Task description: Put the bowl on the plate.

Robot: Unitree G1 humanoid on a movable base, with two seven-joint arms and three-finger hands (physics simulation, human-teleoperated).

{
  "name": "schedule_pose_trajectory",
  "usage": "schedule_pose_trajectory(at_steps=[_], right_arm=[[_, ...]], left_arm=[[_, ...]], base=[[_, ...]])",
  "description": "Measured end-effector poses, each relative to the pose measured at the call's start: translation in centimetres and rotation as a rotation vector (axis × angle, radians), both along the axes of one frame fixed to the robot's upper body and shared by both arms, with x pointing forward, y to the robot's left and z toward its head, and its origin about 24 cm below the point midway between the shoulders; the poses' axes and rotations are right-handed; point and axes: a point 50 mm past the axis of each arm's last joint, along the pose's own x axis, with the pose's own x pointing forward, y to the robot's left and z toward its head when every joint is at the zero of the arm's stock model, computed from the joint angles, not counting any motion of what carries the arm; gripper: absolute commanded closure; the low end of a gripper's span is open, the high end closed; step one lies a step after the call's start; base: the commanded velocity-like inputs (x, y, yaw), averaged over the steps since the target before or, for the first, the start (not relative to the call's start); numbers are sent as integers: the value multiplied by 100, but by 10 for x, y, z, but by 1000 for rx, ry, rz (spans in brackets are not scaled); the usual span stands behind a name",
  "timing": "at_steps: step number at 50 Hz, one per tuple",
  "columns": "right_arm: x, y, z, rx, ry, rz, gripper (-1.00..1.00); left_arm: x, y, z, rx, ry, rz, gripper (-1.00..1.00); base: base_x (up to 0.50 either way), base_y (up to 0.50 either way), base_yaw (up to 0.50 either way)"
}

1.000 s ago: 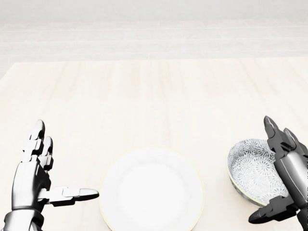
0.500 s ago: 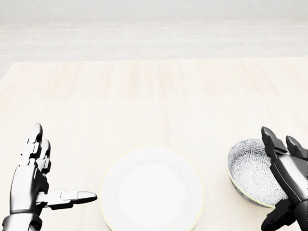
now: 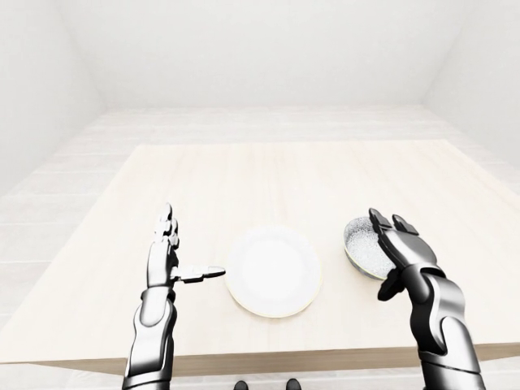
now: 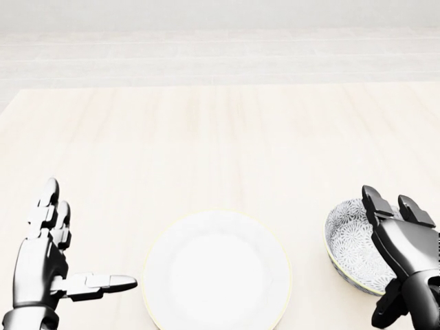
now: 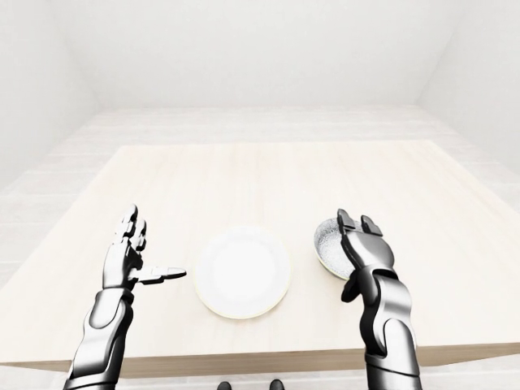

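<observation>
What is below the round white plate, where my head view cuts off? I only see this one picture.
Observer: The left-eye view shows the pale wooden table ending in a near edge shortly below the round white plate.
Operator: And right of the grey patterned bowl?
Observer: The tabletop extends past the grey patterned bowl to its own right edge.
Operator: Where does that dark hand come from?
Observer: The right hand sits on a silver forearm rising over the table's near edge.
</observation>
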Motion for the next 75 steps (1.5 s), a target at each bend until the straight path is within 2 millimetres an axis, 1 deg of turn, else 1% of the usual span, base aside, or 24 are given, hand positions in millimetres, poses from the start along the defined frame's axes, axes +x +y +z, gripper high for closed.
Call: schedule_pose_trajectory(at_steps=[14, 27, 38, 61, 72, 73, 75], right_arm=[[9, 1, -9, -16, 38, 8, -100], [11, 0, -17, -12, 67, 8, -100], [9, -2, -26, -1, 89, -1, -100], [-4, -3, -47, 47, 128, -24, -100], [-7, -2, -53, 62, 143, -25, -100], [-8, -2, -54, 63, 145, -25, -91], [-8, -2, -54, 64, 147, -25, -84]], left_arm=[[-1, 1, -1, 2, 1, 4, -100], [0, 2, 1, 5, 0, 6, -100], [1, 3, 2, 8, -2, 7, -100], [-1, 5, 0, 14, 0, 10, -100], [-1, 5, -1, 15, 3, 11, -100], [-1, 5, -1, 14, 4, 11, -100], [-1, 5, -2, 14, 5, 11, -100]], base=[[0, 0, 0], [0, 0, 0], [0, 0, 0], [0, 0, 0], [0, 0, 0], [0, 0, 0], [0, 0, 0]])
